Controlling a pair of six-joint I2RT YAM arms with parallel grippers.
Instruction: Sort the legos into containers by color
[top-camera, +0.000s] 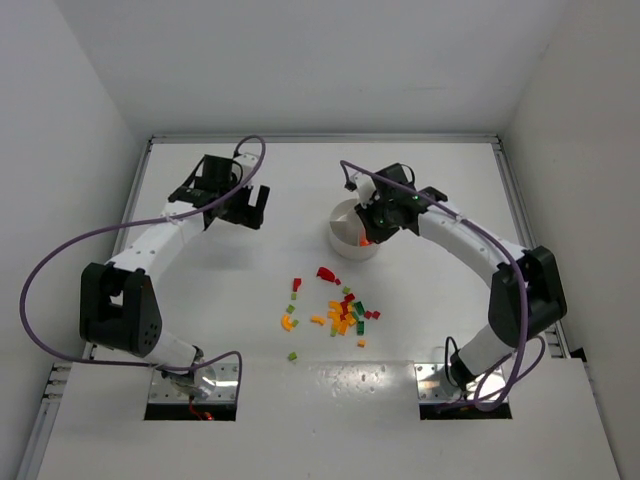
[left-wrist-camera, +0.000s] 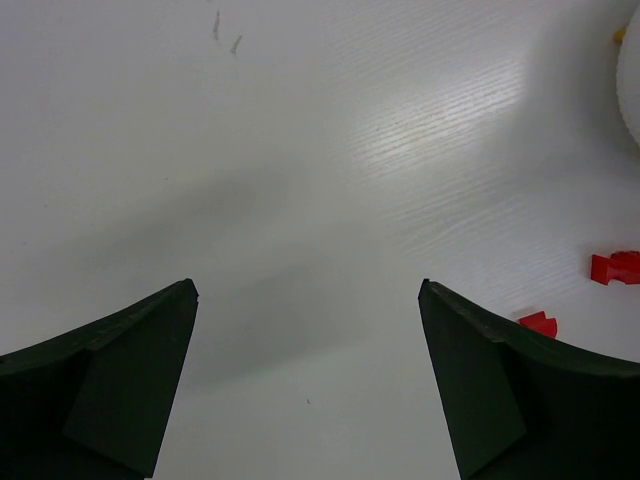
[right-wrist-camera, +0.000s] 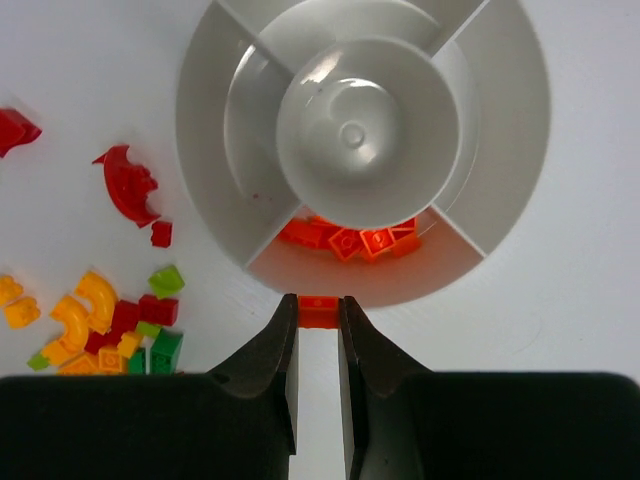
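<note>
Right gripper (right-wrist-camera: 318, 312) clamped on orange brick (right-wrist-camera: 319, 311) at right rim of dish (right-wrist-camera: 510, 120); advance over orange-filled compartment (right-wrist-camera: 292, 263) before releasing. Left gripper (left-wrist-camera: 308, 290) apart, idle.

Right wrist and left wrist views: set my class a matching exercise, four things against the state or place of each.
Things
1 right gripper
2 left gripper
3 dish
4 curved red brick

States and places
a lies on the table beside the dish
b open, holding nothing
c has orange bricks in one compartment
d shut on an orange brick

Pairs: 1-d, 2-b, 3-c, 4-a
</note>
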